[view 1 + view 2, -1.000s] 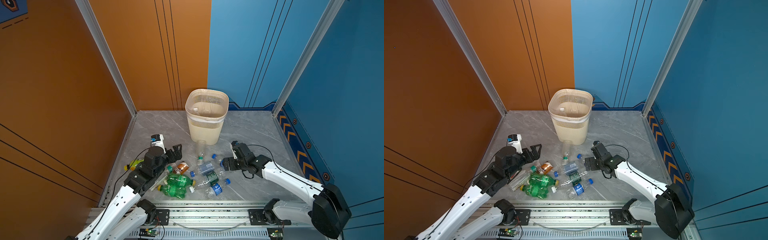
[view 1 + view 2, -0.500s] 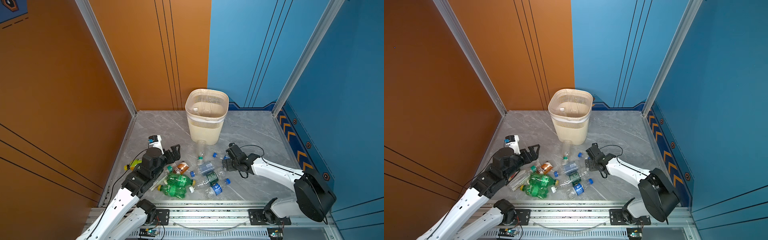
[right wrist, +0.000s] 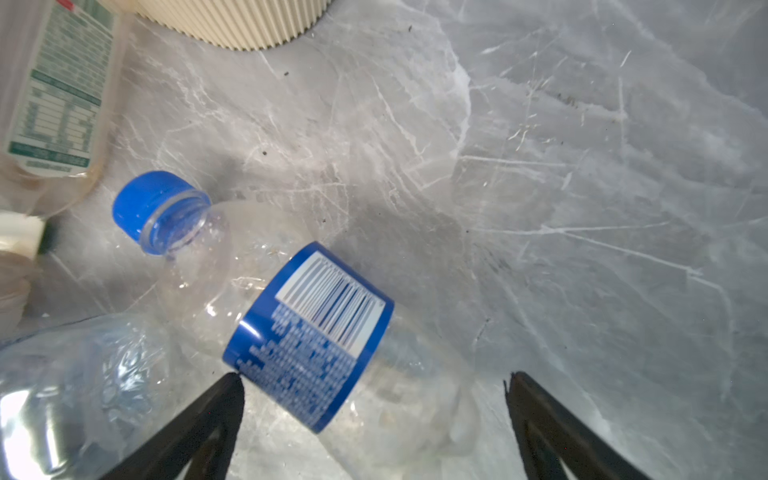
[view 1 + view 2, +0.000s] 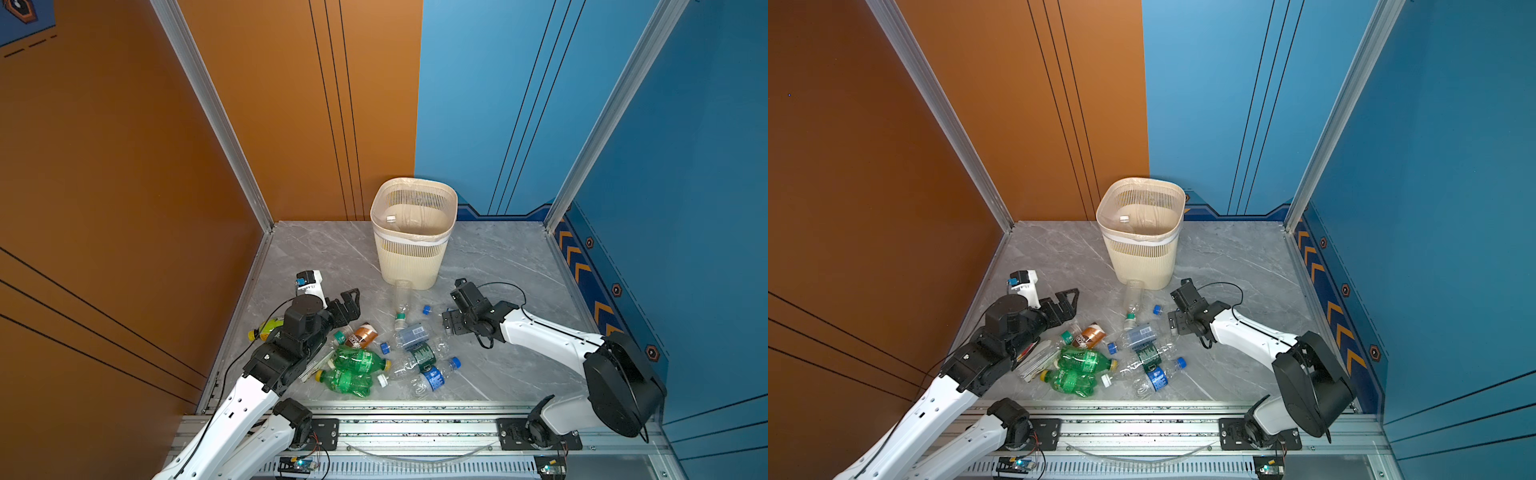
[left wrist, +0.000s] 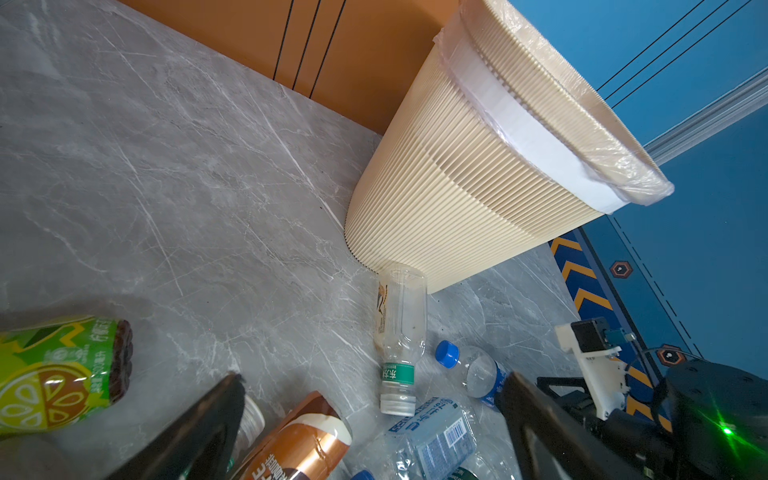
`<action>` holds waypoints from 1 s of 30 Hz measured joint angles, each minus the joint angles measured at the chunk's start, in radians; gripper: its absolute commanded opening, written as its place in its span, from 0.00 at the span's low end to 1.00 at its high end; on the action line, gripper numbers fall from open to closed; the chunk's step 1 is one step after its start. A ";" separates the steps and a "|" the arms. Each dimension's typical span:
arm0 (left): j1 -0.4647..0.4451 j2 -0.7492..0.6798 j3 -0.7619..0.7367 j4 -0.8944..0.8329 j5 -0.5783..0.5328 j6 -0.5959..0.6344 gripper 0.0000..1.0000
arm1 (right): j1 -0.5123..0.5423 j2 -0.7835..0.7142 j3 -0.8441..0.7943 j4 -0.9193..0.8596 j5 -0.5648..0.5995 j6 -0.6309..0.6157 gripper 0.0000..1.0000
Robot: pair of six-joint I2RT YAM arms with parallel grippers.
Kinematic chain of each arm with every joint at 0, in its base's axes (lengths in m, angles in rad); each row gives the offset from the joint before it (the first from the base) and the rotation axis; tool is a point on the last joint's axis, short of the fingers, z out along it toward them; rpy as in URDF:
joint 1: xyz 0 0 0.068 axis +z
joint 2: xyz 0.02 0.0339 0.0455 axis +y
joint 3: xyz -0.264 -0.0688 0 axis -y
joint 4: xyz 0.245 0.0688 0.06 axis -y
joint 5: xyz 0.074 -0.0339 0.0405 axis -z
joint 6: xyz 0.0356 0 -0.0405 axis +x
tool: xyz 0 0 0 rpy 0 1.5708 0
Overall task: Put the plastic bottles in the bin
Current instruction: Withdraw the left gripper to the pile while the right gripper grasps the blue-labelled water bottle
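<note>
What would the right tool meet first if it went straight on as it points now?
The right tool would likely meet the blue-labelled bottle first, lying just ahead between its open jaws.

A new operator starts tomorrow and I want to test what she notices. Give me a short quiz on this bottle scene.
1. True or false: the right gripper is open, not clamping the clear plastic bottle with the blue label.
2. The tall clear bottle with the green neck band points its base toward: A the cream slatted plastic bin; B the left gripper; C the front rail.
3. How many green-tinted plastic bottles lie in the pile?
Key: 1 true; 2 A; 3 two.
</note>
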 measured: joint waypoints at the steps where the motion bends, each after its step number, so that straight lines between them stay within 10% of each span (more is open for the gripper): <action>1: 0.001 0.000 -0.001 0.000 0.000 0.000 0.98 | 0.000 -0.004 0.007 -0.005 0.002 -0.015 1.00; 18: 0.018 0.003 -0.012 0.000 0.008 -0.014 0.98 | -0.017 0.166 0.100 -0.001 -0.058 -0.181 0.96; 30: 0.022 0.001 -0.012 -0.001 0.016 -0.024 0.98 | -0.069 0.229 0.108 0.040 -0.059 -0.174 0.64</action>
